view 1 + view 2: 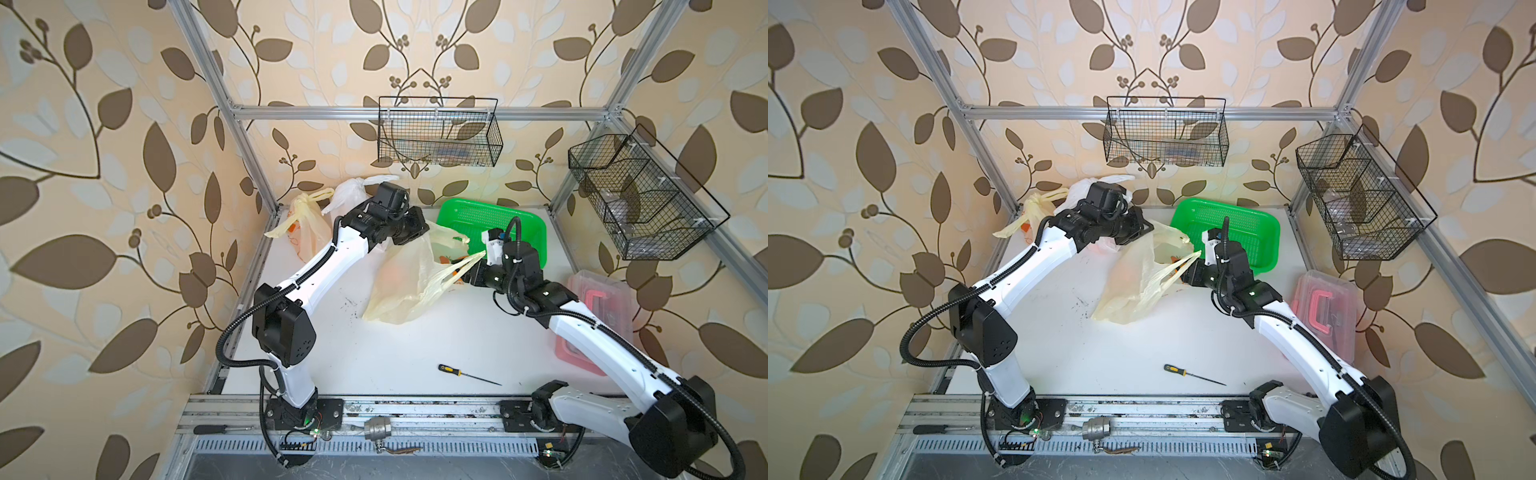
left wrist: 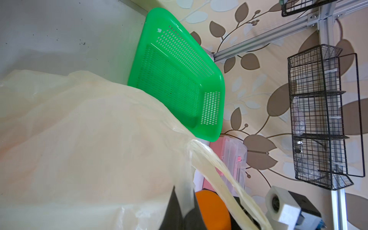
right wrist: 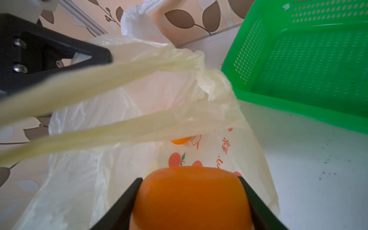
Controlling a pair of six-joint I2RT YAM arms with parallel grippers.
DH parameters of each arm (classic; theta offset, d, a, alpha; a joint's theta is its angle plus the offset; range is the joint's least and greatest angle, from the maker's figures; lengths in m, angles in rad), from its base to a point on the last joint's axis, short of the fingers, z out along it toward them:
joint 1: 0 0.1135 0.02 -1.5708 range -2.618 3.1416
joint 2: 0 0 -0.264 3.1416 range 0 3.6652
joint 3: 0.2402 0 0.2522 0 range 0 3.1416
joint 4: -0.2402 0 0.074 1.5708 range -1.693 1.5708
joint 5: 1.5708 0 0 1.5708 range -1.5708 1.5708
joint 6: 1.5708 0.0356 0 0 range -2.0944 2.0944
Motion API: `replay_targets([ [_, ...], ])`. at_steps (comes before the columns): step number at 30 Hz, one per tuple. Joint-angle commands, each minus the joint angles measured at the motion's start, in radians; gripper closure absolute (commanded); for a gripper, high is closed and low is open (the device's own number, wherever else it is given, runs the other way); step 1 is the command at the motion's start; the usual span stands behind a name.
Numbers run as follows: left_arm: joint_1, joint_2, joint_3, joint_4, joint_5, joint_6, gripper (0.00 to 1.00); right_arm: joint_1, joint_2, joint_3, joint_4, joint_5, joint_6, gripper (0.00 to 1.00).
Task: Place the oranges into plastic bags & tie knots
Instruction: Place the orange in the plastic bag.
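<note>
pinching the rim of the open yellow bag in the clamped left gripper, mid-table beside the green basket. clasping an orange in the right gripper at that bag's mouth, with a second orange inside. far left corner: knotted yellow bag, knotted white bag.

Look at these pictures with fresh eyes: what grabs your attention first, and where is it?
The bright orange gripped in the right claw stands out, poised at the mouth of the pale yellow bag, pinched by the left claw, in the middle of the table. A vivid green basket sits at the back right, and a knotted yellow bag and a knotted white bag sit in the back left corner.
</note>
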Motion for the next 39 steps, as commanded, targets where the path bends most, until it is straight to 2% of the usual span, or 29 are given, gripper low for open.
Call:
replay_targets([
  [1, 0.003, -0.06, -0.022, 0.033, 0.021, 0.009, 1.0, 0.047, 0.091, 0.061, 0.122, -0.034, 0.033, 0.48],
  [8, 0.044, -0.114, -0.126, 0.07, 0.027, 0.008, 1.0, 0.108, 0.365, 0.215, 0.185, -0.017, 0.046, 0.46],
  [11, 0.077, -0.141, -0.181, 0.094, 0.033, -0.004, 1.0, 0.11, 0.388, 0.221, 0.19, -0.02, 0.053, 0.11],
  [12, 0.084, -0.148, -0.193, 0.095, 0.034, -0.003, 1.0, 0.108, 0.378, 0.216, 0.19, -0.016, 0.052, 0.05],
  [15, 0.096, -0.156, -0.211, 0.096, 0.036, 0.0, 1.0, 0.11, 0.325, 0.207, 0.151, -0.015, 0.023, 0.0],
  [20, 0.114, -0.159, -0.231, 0.091, 0.029, 0.011, 1.0, 0.111, 0.145, 0.142, 0.04, 0.023, -0.107, 0.04],
  [24, 0.133, -0.154, -0.246, 0.087, 0.013, 0.028, 1.0, 0.105, -0.033, 0.079, -0.105, 0.207, -0.228, 0.06],
  [29, 0.134, -0.134, -0.231, 0.053, -0.02, 0.059, 1.0, -0.026, -0.113, 0.043, -0.211, 0.328, -0.244, 0.08],
  [31, 0.134, -0.133, -0.229, 0.042, -0.031, 0.069, 1.0, -0.093, -0.092, 0.06, -0.245, 0.358, -0.226, 0.09],
  [34, 0.134, -0.139, -0.235, 0.039, -0.044, 0.079, 1.0, -0.199, 0.013, 0.145, -0.315, 0.385, -0.196, 0.11],
  [39, 0.134, -0.14, -0.234, 0.011, -0.041, 0.099, 1.0, -0.303, 0.295, 0.389, -0.44, 0.42, -0.202, 0.16],
])
